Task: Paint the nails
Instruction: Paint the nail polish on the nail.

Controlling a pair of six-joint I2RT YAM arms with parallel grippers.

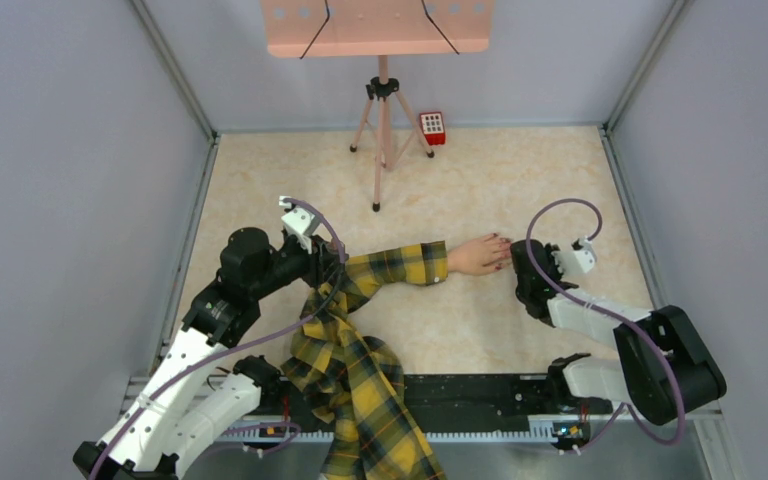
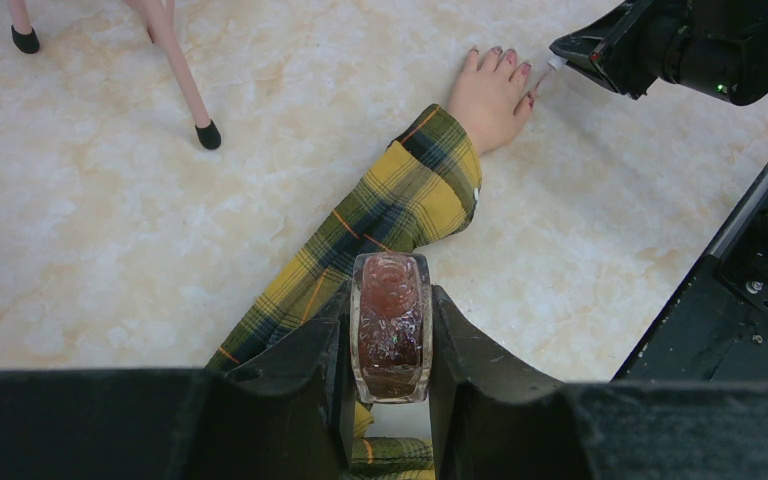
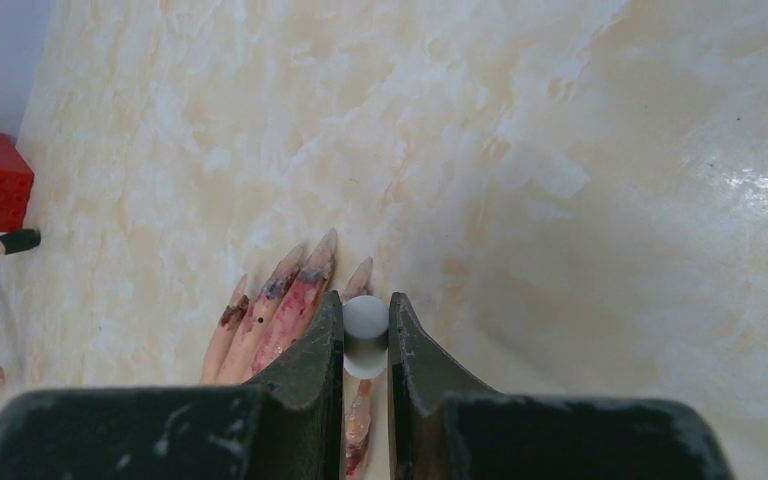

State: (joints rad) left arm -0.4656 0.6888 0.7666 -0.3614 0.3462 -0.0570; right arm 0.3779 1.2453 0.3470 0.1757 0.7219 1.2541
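Nails (image 2: 509, 58) lie mid-bench (image 1: 520, 180) on mannequin hand (image 1: 480, 255), fingertips twd my right hand (image 3: 365, 315). Left hand (image 2: 390, 300) is clamped on polish bottle (image 2: 391, 340) by sleeve (image 2: 400, 210), prob. for re-dips. Right hand pinches brush cap (image 3: 365, 335) tight, bristles at fingertips. Tripod (image 1: 382, 130) beyond.

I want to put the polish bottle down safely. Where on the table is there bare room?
Bare marble lies right of the red keypad box up to the right wall, left of the tripod, and between the plaid sleeve, the right arm and the black rail. It is crowded at the mannequin hand, where the right pincer sits.
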